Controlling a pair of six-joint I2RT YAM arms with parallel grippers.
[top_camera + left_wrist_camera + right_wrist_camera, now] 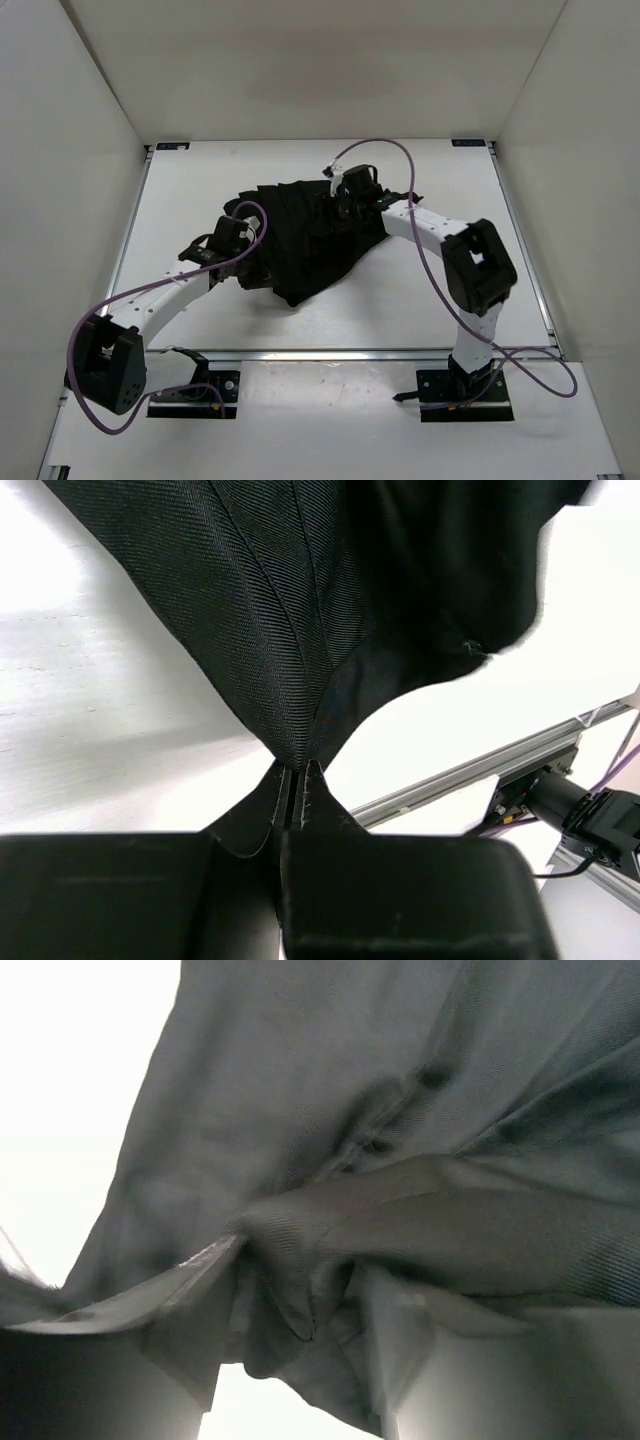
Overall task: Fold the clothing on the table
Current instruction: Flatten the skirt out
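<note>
The left end effector is pressed together, pinching a bunched point of the single black clothing, which fans up and away from its tips. The right end effector has a fold of that fabric between its two blurred fingers; whether they clamp it cannot be told. Seen from above, the one garment lies heaped mid-surface, spanning the two end effectors, left at its near-left edge, right at its far-right part.

The clothing is matt black twill-woven cloth; the table is smooth matt white.
</note>
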